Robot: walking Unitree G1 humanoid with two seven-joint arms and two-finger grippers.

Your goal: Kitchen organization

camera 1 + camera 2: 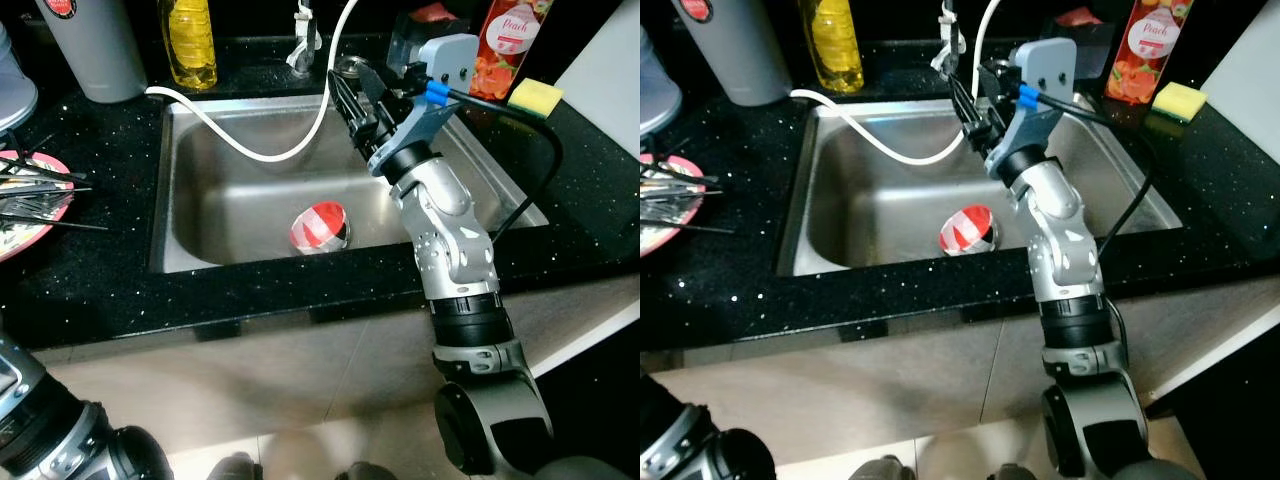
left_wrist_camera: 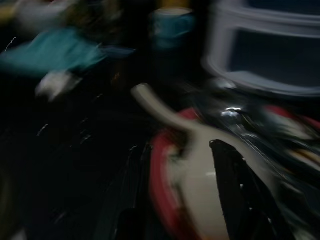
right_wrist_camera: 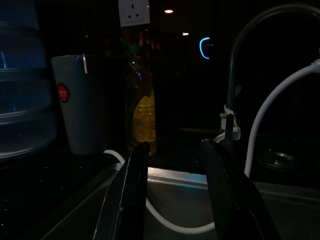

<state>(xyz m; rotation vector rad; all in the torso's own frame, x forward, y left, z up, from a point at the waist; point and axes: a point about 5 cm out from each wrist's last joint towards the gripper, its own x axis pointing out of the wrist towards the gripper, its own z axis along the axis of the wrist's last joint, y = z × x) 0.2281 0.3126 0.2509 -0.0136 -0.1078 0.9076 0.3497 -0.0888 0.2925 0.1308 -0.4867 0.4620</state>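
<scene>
The right gripper [image 1: 352, 100] hangs above the back of the steel sink [image 1: 200, 200], its two black fingers [image 3: 131, 200] parted with a clear gap and nothing between them, pointing toward the tap [image 3: 235, 75] with a white hose [image 1: 270, 152] looping into the basin just beside them. A red-and-white cup [image 1: 320, 228] lies on its side on the sink floor, well below and apart from that gripper. Around the sink on the black counter [image 1: 100, 290] stand a grey jug [image 1: 95, 45], a yellow bottle [image 1: 190, 40], a juice carton [image 1: 508, 45] and a yellow sponge [image 1: 535, 96], while a red-rimmed plate [image 1: 30, 205] piled with dark utensils sits at the left; the left gripper [image 2: 240, 200] is over that plate in a blurred wrist view, and how far it is open I cannot tell.
</scene>
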